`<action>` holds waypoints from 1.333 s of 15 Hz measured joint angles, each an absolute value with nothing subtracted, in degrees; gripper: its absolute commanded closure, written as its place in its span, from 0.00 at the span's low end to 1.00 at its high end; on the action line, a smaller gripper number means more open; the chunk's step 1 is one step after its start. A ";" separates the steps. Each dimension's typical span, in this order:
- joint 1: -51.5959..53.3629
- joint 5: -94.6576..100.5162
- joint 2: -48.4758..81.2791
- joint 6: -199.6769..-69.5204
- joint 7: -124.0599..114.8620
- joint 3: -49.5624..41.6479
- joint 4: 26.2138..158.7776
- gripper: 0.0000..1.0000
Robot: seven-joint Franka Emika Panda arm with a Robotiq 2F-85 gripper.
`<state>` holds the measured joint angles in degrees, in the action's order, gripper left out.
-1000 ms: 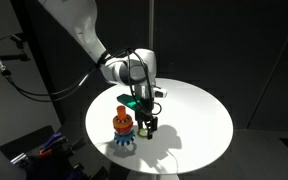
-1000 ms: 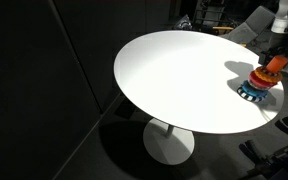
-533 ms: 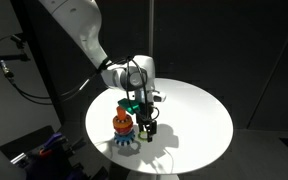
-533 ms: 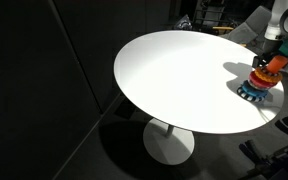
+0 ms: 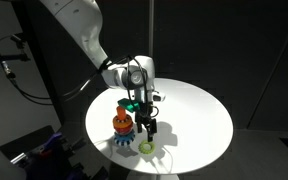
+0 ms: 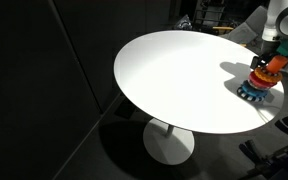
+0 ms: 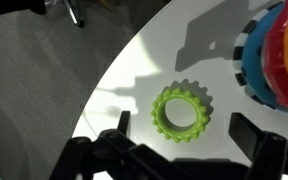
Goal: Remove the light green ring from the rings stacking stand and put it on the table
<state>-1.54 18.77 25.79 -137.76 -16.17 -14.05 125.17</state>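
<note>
The light green ring [image 7: 182,112] lies flat on the table [image 7: 154,55], close to the curved edge of the white top, with a toothed outline plain in the wrist view. The gripper [image 5: 148,131] hangs just above it with its jaws spread wide. The two dark fingers [image 7: 109,155] stand on either side of the ring and touch nothing, so it holds no object.

The rings stacking stand [image 5: 123,128] sits just beside the ring, also near that edge. It carries orange and red rings over its wider light-blue toothed base, and its rim fills the right border of the wrist view. In an exterior view the stand [image 6: 261,84] sits at the far right edge of the tabletop with the arm above it, and the green ring cannot be made out there.

Beyond the rim the wrist view shows grey floor [image 7: 34,90]. A single pedestal [image 6: 169,140] carries the table.
</note>
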 measured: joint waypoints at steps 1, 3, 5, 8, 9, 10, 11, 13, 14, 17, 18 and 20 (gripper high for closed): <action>-1.13 18.89 25.73 -135.76 -15.89 -14.01 124.70 0.00; -0.35 19.20 25.46 -131.78 -15.48 -13.76 123.58 0.00; 0.41 19.94 24.91 -128.50 -15.48 -13.48 122.37 0.00; 1.01 20.82 23.45 -124.93 -15.48 -12.79 120.83 0.00; 1.09 21.04 22.78 -124.03 -15.48 -12.48 120.48 0.00; 1.15 21.29 22.01 -123.27 -15.48 -12.15 120.28 0.00; 1.28 21.66 21.19 -122.70 -15.48 -11.87 120.20 0.00; 1.58 22.62 19.28 -121.57 -15.49 -11.19 120.22 0.00; 1.67 23.10 18.30 -121.17 -15.49 -10.74 120.26 0.00; 1.78 23.54 14.97 -121.07 -15.42 -9.31 121.15 0.00; 1.77 23.54 13.69 -121.14 -15.15 -8.83 121.74 0.00; 1.70 23.49 11.02 -121.25 -13.89 -8.00 123.04 0.00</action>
